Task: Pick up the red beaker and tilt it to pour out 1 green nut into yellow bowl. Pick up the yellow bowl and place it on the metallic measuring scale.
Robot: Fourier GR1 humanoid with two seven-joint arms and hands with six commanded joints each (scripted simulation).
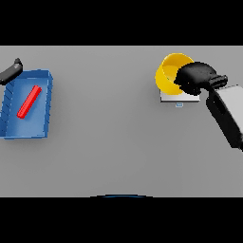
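Observation:
The yellow bowl (169,72) is tilted on its side above the metallic measuring scale (176,98) at the far right of the table. My right hand (195,77) is curled round the bowl's right rim, hiding part of it. Whether the bowl touches the scale I cannot tell. The red beaker (29,101) lies on its side inside the blue tray (46,105) at the left. My left hand (11,71) shows at the left edge, just beyond the tray's far corner. No green nut can be seen.
The blue tray is the only other object, at the table's left side. The grey table (109,133) stretches between the tray and the scale.

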